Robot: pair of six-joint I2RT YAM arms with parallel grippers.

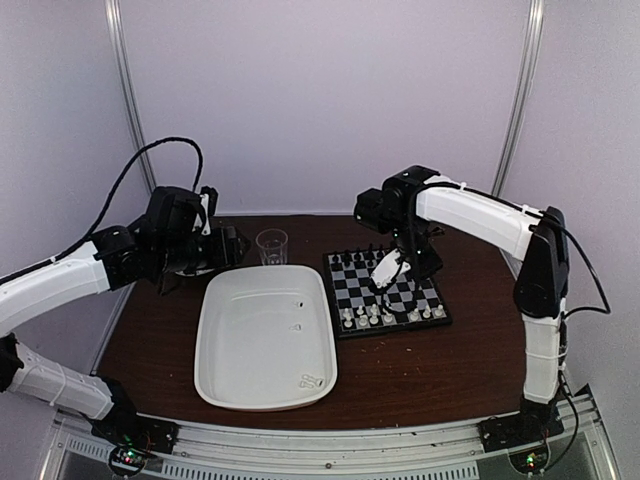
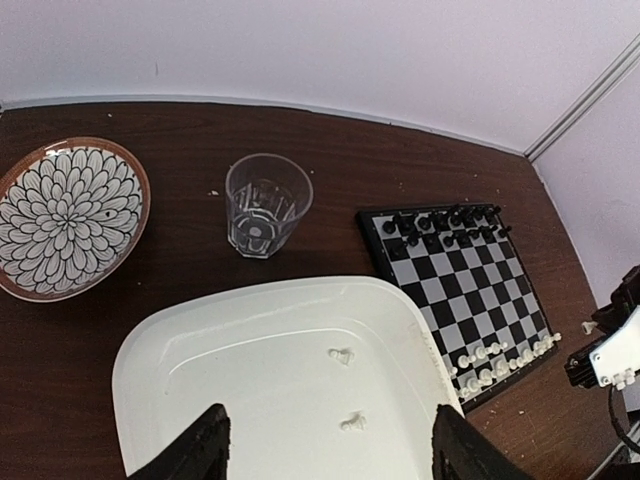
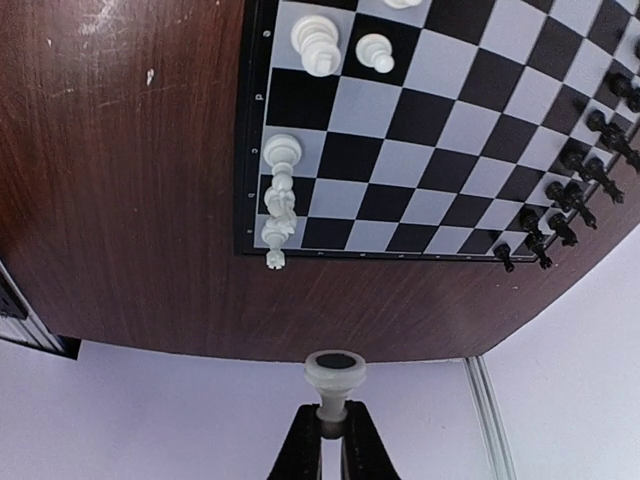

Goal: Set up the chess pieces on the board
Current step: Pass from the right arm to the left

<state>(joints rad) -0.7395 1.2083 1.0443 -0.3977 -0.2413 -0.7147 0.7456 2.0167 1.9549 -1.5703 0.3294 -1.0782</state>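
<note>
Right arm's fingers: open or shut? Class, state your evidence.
Shut on a white chess piece: the right wrist view shows both fingers pinching its stem.

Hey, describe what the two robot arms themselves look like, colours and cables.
Both arms have white link shells with black joint housings. The left arm trails a looping black cable; the right arm has one near its elbow. Jaws are black.

right wrist view cuts off the board (image 3: 400,150), left wrist view the tray (image 2: 260,400).
</note>
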